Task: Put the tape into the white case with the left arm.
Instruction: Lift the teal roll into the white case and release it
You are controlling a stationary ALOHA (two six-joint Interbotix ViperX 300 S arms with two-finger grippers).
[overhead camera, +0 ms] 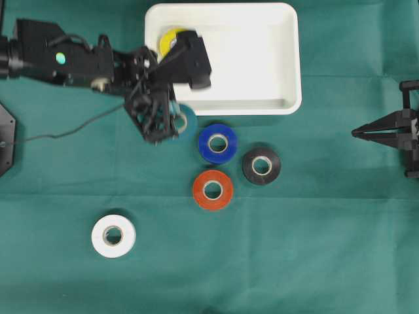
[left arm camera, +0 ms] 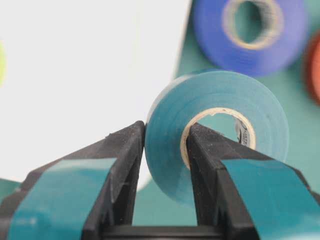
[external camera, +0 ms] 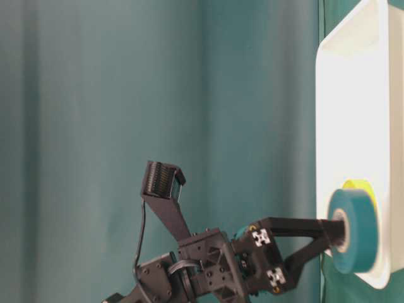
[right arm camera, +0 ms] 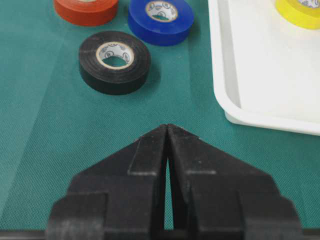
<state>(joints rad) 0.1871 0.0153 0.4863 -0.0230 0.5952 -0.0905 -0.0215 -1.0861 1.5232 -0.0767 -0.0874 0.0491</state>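
Left claw (left arm camera: pixel 165 145) gripping the teal tape roll (left arm camera: pixel 220 107)
It is pinching the roll's wall (one finger inside the core) beside the white case (overhead camera: pixel 288 59).

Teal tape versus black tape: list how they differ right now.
The teal tape is clamped on its wall by the left gripper, held roughly flat; the black tape lies flat on the cloth, untouched. Teal sits beside the white case; black lies farther off. Both are rolls with pale cores.

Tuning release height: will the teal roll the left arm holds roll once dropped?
Probably not. The teal roll is held roughly flat, pinched through its wall by the fingers, so it is unlikely to roll. Likely stiff: no visible squash. The white case rim should stop it if it rolls.
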